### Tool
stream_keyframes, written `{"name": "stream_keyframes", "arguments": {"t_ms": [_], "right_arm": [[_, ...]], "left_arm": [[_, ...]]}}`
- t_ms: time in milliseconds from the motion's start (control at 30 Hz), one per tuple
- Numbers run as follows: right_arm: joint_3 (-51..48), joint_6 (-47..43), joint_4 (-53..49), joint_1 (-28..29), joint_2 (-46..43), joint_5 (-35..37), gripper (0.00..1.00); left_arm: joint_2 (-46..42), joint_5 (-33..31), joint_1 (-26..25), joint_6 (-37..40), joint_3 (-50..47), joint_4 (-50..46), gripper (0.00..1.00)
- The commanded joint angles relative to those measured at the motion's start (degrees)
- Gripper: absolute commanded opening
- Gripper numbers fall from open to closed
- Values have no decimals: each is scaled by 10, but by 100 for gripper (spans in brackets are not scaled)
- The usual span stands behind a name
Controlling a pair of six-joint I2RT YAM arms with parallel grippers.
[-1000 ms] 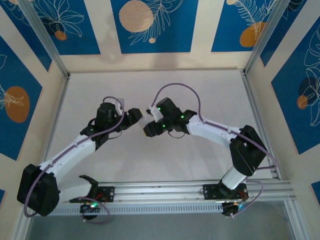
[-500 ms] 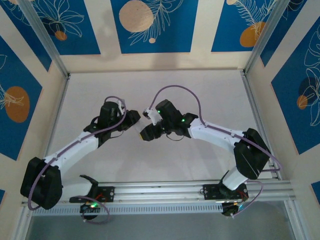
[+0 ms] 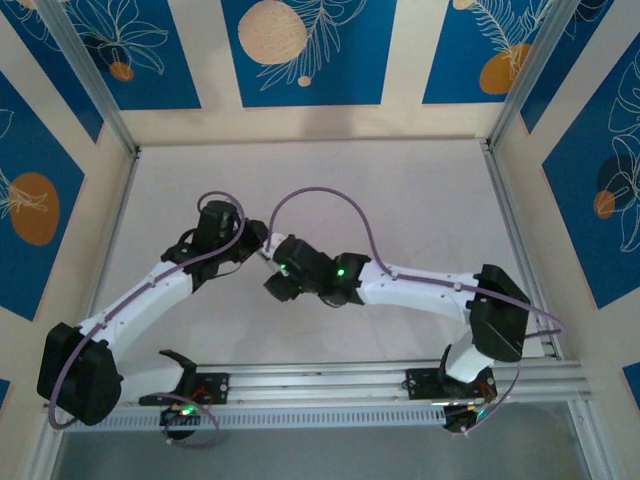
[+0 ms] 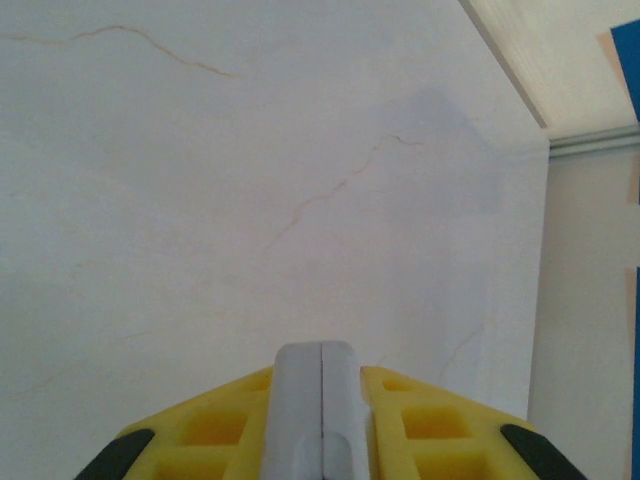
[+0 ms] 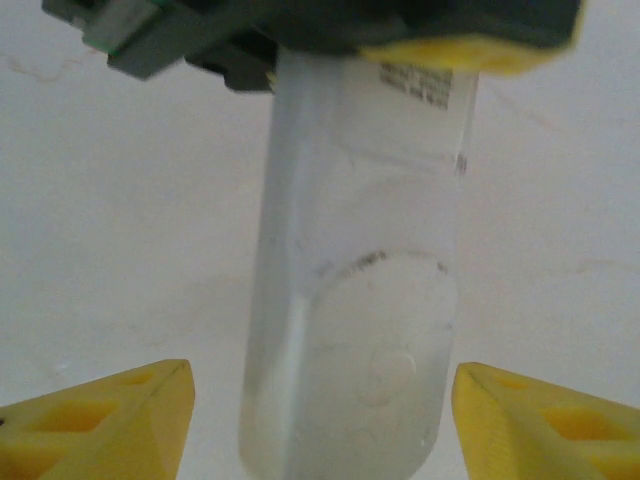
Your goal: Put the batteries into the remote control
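The remote control (image 5: 360, 290) is a white flat bar hanging above the table with its plain back toward the right wrist camera. Its far end disappears under my left gripper's yellow fingers (image 5: 470, 55). In the left wrist view, my left gripper (image 4: 318, 375) is shut on the remote (image 4: 318, 420), which shows edge-on with a thin seam down its middle. My right gripper (image 5: 322, 368) is open, with a yellow finger on each side of the remote and clear gaps between. From above, the left gripper (image 3: 258, 245) and right gripper (image 3: 272, 268) meet left of centre. The batteries are out of view.
The white tabletop (image 3: 400, 190) has faint crack lines. Blue patterned walls and metal posts (image 3: 95, 85) enclose it. An aluminium rail (image 3: 320, 380) runs along the near edge by the arm bases. The table's right edge and wall (image 4: 590, 300) show in the left wrist view.
The right gripper has moved left and toward the near edge with the remote between it and the left gripper. The left gripper closed on the remote. The right gripper's fingers spread away from it.
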Motion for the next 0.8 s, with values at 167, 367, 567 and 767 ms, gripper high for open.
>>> {"name": "stream_keyframes", "arguments": {"t_ms": [167,367,567,767], "right_arm": [[47,-72,20,28,76,198,42],[28,-68,51,39,65,186,18],[5,50,30,26,31,76,8],[-94,239,24,-124,-49,-127,4]], "left_arm": [[-11,-40,-2,-37,34,-70,16],[-27,-50,-2,-42,34,-72,27],[-65,-106,-1,35,50,-67,75],[-145,-124,-1,256,41,-47,99]]}}
